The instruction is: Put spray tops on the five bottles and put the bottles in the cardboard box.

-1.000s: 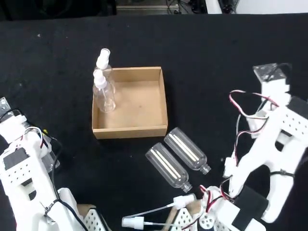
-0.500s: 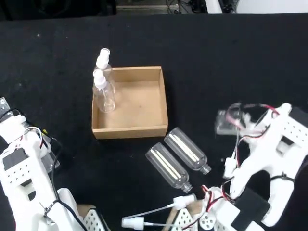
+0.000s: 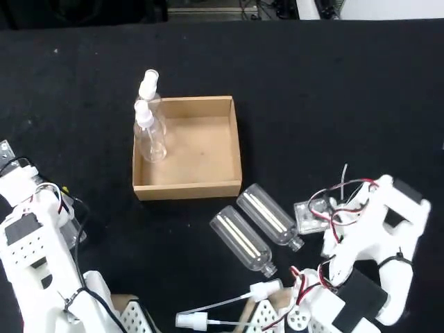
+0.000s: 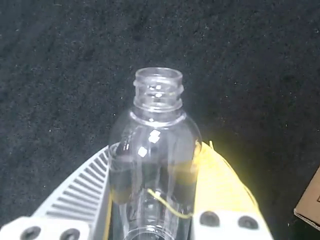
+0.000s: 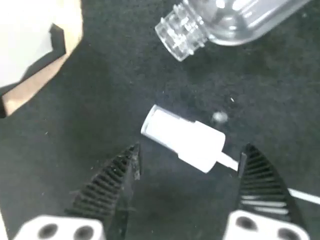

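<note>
My left gripper [image 4: 157, 150] is shut on a clear bottle without a top [image 4: 155, 145]; it stays low at the table's near left, where the bottle [image 3: 73, 233] shows beside the arm. My right gripper [image 5: 190, 150] is open and hangs over a white spray top [image 5: 182, 138] that lies between its fingers [image 5: 112, 182]. It is close to the neck of a lying bottle [image 5: 181, 34]. Two topless bottles [image 3: 241, 240] [image 3: 270, 218] lie in front of the cardboard box [image 3: 237, 149]. Two bottles with tops [image 3: 149, 135] [image 3: 148, 87] stand at the box's left side.
Two more spray tops [image 3: 192, 320] with their long tubes lie at the near edge, between the arm bases. A corner of the box [image 4: 307, 205] is visible past the left gripper. The back and right of the black table are bare.
My right arm has swung down and leftward from the table's right side to the near end of the lying bottles. The left arm and its bottle have not moved.
</note>
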You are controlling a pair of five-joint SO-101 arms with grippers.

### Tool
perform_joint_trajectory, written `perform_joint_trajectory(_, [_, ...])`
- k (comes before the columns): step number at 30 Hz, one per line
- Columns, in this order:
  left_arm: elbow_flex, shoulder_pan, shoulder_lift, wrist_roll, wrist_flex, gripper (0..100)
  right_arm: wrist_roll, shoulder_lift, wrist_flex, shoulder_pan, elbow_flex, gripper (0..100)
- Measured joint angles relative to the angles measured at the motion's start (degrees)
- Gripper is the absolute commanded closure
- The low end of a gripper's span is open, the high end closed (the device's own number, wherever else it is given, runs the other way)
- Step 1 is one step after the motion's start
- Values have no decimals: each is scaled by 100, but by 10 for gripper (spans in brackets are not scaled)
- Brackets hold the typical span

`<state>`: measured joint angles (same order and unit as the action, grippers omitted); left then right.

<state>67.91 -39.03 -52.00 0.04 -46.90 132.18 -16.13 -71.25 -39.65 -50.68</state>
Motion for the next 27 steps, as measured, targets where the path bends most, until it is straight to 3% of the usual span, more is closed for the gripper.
perform_joint_trajectory(6, [0,0,0,0,0,954,-53,0,712,0,-457,727])
perform_joint_trajectory(10, [0,0,0,0,0,954,-765,-62,923,9,-642,790])
perform_joint_trajectory(15, [0,0,0,0,0,954,-2778,-114,1143,9,-607,889])
perform_joint_trajectory(22, [105,0,0,0,62,954,-5943,-114,1240,0,-273,889])
perform_joint_trajectory(25, [105,0,0,0,62,954,-6875,-114,1240,0,-193,870])
perform_joint_trajectory(27, [105,0,0,0,62,954,-7112,-114,1240,0,-193,791])
